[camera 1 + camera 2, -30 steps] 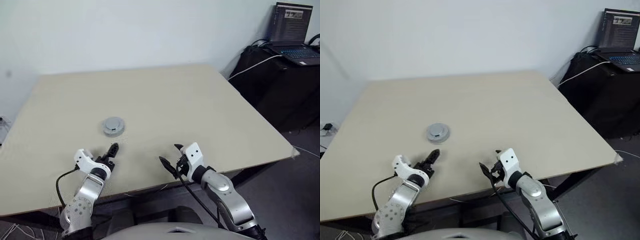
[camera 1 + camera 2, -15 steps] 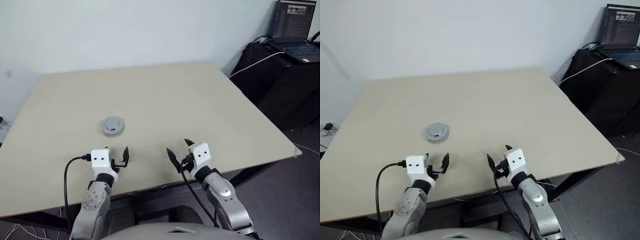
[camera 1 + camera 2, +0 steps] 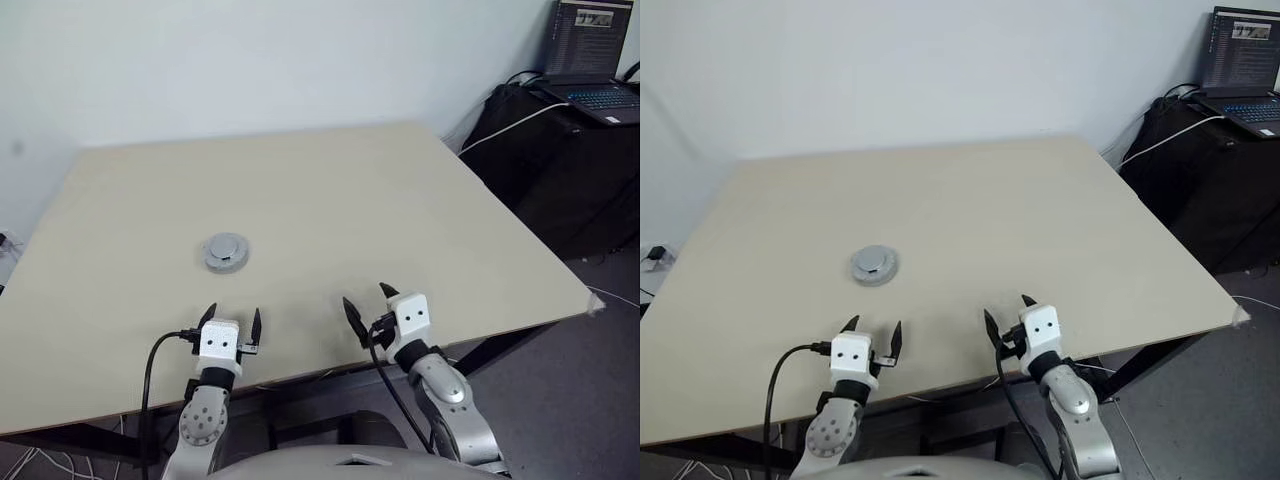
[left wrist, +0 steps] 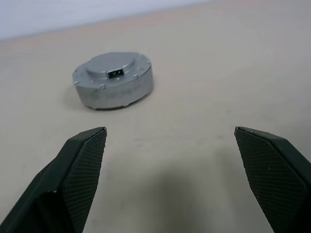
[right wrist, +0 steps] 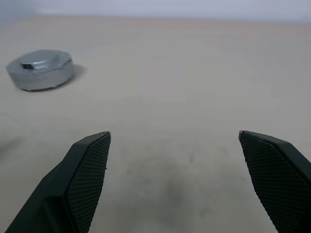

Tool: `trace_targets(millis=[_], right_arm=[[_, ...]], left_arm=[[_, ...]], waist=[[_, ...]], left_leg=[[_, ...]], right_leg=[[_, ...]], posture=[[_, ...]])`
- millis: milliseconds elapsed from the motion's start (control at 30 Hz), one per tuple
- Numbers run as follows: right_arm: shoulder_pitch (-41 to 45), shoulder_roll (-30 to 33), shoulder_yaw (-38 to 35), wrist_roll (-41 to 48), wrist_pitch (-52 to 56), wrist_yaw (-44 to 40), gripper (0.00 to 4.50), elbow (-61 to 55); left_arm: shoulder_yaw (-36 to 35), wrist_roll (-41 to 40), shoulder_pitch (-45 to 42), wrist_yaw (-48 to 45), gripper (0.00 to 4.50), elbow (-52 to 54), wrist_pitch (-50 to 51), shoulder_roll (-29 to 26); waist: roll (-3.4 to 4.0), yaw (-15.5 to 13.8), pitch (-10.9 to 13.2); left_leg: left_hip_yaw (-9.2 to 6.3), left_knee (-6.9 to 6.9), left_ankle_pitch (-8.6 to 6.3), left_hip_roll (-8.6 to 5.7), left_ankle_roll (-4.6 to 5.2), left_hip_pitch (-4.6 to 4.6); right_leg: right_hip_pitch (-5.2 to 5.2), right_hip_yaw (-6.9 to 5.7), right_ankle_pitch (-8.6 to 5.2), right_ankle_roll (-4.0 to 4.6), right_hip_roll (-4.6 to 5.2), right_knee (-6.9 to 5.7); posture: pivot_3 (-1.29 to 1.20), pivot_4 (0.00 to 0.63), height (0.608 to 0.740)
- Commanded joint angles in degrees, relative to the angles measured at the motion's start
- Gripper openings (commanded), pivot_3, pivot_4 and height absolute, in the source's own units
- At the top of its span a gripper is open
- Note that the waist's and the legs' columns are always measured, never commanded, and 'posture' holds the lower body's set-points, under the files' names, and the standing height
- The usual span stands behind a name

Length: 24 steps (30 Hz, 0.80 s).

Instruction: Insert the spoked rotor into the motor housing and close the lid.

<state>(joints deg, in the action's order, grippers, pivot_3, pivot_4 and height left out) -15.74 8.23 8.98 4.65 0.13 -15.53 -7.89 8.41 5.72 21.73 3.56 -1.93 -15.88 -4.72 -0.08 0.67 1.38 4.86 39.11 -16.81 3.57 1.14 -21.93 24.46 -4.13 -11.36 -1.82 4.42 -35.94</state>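
A round grey metal unit (image 3: 226,252) rests left of centre on the beige table (image 3: 330,200). Its top is the lid (image 4: 114,68), with a raised centre and a small dark socket. Below the lid is the grey wall of the motor housing (image 4: 114,93), whose inside is hidden. The spoked rotor is hidden. My left gripper (image 3: 233,318) hovers open near the table's front edge, short of the unit, with nothing between its fingers. A little further right, my right gripper (image 3: 367,300) is open and empty too.
A black stand with an open laptop (image 3: 590,60) is off the table's far right corner, and a white cable (image 3: 505,130) runs down from it. The table's front edge (image 3: 300,378) lies just under both grippers. A pale wall stands behind the table.
My left wrist has rolled, so its two fingers now stand side by side and level, pointing at the grey unit. Both hands drifted slightly right. The grey unit has not moved.
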Motion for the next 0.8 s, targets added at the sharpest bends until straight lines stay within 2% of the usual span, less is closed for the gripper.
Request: trace_targets(millis=[33,800], right_arm=[[0.05,-0.83,-1.35,-0.26,-2.75,1.43,4.5,-0.06],[0.08,-1.71,-1.92,-0.63,-3.53,2.53,4.5,0.59]], left_arm=[[-0.81,0.3,-1.2,0.42,4.45,-0.21,-3.47,0.58],[-0.45,0.49,-0.62,-1.74,4.45,3.75,-1.37,2.56]], waist=[[0.0,0.0,0.0],[0.03,0.04,-0.02]], left_leg=[[0.0,0.0,0.0,0.0,0.0,0.0],[0.01,0.01,0.0,0.0,0.01,0.01]], right_leg=[[0.0,0.0,0.0,0.0,0.0,0.0],[-0.01,-0.01,0.0,0.0,0.0,-0.02]], posture=[[0.0,0.0,0.74],[0.0,0.0,0.74]])
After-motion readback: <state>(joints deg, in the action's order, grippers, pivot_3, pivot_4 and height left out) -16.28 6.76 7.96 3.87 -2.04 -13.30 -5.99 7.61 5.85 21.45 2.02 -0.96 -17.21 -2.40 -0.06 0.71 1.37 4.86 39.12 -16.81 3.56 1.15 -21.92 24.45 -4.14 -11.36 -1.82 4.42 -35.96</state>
